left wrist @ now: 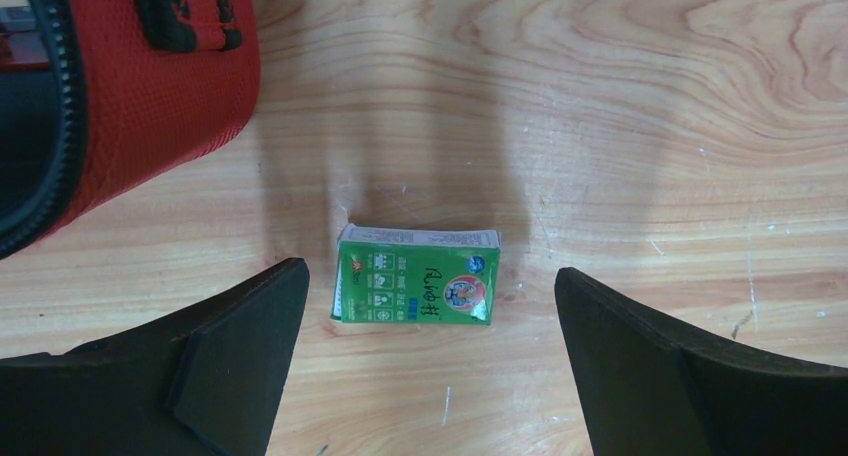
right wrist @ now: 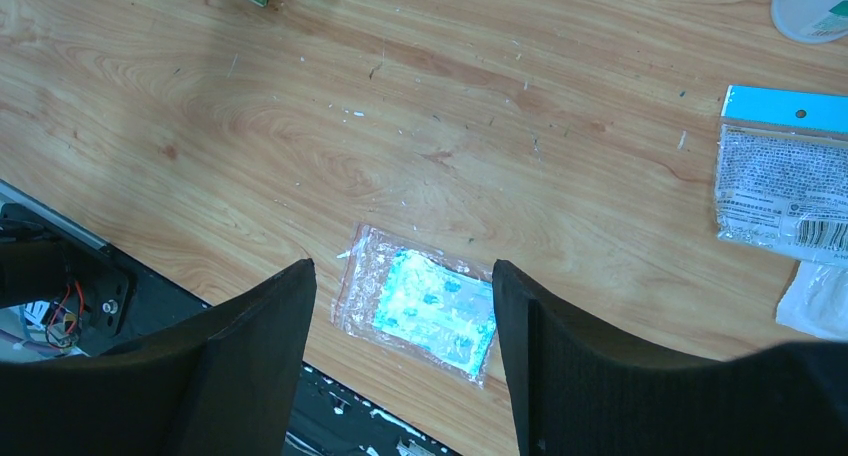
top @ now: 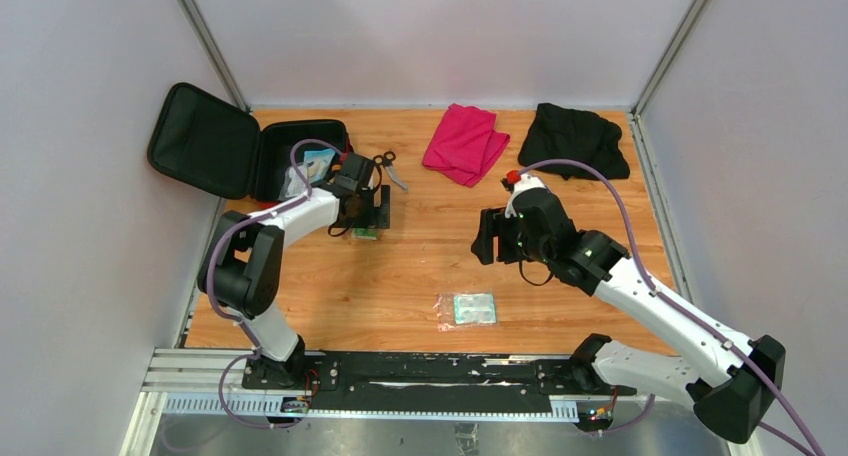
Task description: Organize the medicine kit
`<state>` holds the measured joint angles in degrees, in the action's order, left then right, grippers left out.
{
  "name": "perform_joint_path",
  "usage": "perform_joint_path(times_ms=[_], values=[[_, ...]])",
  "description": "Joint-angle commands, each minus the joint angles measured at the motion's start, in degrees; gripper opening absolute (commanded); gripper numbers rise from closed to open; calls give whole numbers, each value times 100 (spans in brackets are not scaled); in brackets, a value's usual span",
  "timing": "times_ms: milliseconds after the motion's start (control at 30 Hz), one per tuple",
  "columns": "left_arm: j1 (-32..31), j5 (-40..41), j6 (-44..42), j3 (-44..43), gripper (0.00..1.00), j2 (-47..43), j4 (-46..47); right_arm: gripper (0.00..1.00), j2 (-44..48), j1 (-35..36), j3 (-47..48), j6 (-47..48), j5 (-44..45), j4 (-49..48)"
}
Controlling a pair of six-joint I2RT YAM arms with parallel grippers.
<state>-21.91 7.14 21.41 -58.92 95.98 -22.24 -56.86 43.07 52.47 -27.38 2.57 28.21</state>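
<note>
The medicine kit (top: 200, 141) lies open at the back left, its black-lined lid leaning on the wall and items inside. Its red side (left wrist: 160, 86) fills the top left of the left wrist view. A small green box (left wrist: 418, 288) lies flat on the wood just beside the kit. My left gripper (left wrist: 430, 272) hangs over the green box (top: 364, 234), open wide, fingers well apart from it. My right gripper (right wrist: 403, 266) is open and empty, above a clear bag holding a teal-and-white packet (right wrist: 425, 311) near the front edge.
Scissors (top: 390, 166) lie beside the kit. A folded pink cloth (top: 465, 141) and a black cloth (top: 578, 136) sit at the back. The right wrist view shows a blue-topped sachet (right wrist: 785, 181), a white bottle and a white wrapper (right wrist: 815, 301).
</note>
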Motion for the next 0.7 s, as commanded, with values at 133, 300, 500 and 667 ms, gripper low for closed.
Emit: perform_joint_path(times_ms=[133,300,500,667], values=[[-24,223,-77,-156,100,345,169,70,104,-61,-114,-42,-46,184],[-24,285,-52,-133,98,460,164,70,105,-61,-115,-32,-67,191],[-24,275,27,-118,93,472,110,70,105,-55,-114,-32,-81,194],[-24,175,121,-58,84,411,104,70,135,-57,-120,-47,-60,211]])
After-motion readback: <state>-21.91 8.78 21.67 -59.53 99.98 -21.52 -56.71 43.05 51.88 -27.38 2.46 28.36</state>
